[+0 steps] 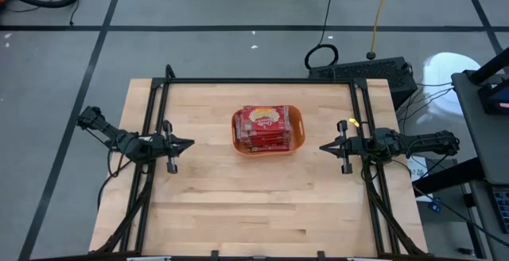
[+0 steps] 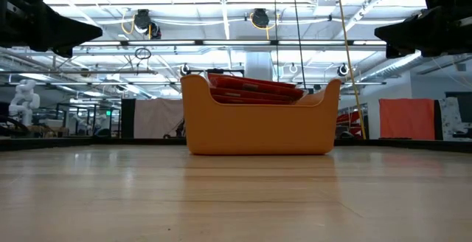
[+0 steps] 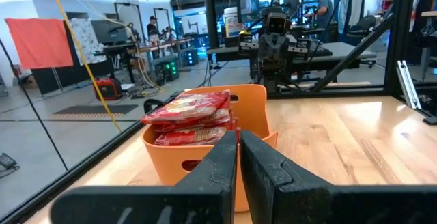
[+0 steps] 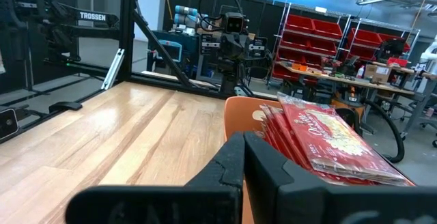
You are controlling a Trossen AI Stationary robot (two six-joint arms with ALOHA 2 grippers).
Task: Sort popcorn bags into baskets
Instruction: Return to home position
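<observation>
One orange bin (image 1: 301, 130), one stack of popcorn bags (image 1: 262, 126), two end effectors (image 1: 189, 143) (image 1: 322, 146)

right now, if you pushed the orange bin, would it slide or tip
Probably slide: the orange bin sits low and wide on the smooth table. The popcorn bags are heaped above its rim, so a sharp shove might spill the top ones. Flat packets, so likely light overall.

The orange bin (image 1: 297, 127) stands mid-table, open tabletop (image 1: 262, 205) on every side.

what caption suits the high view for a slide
Orange bin of red popcorn bags mid-table, left hand and right hand shut either side
</observation>
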